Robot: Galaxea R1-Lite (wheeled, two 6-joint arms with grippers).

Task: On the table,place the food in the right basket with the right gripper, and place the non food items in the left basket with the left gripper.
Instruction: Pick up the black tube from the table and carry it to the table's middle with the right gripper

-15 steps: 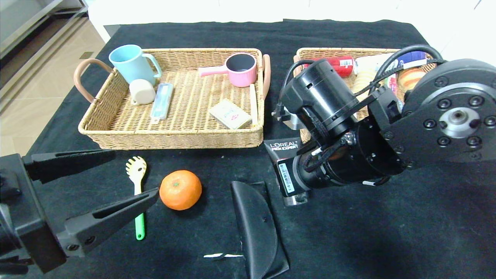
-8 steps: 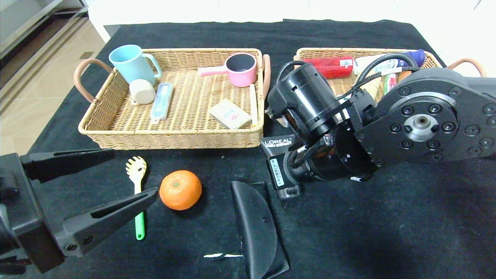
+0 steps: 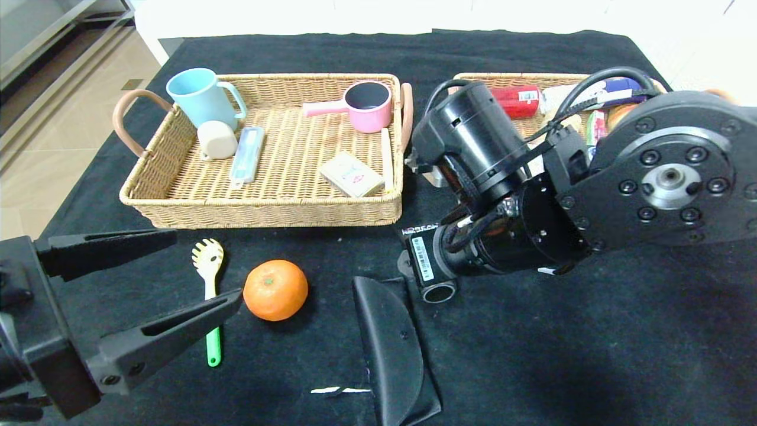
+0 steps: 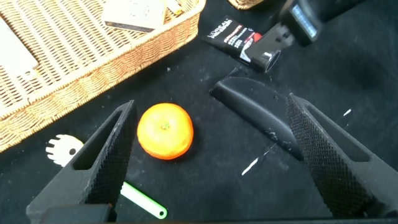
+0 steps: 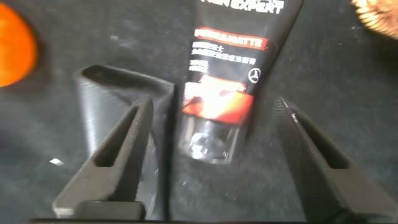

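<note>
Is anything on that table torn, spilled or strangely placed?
One thing: a small white tear shows in the black cloth of the table, beside the black half-round case. Nothing looks spilled.

The table is covered in matt black cloth. Both baskets are woven from rough tan wicker. A glossy plastic tube is seen, and the orange is finely dimpled, with a slight sheen.
</note>
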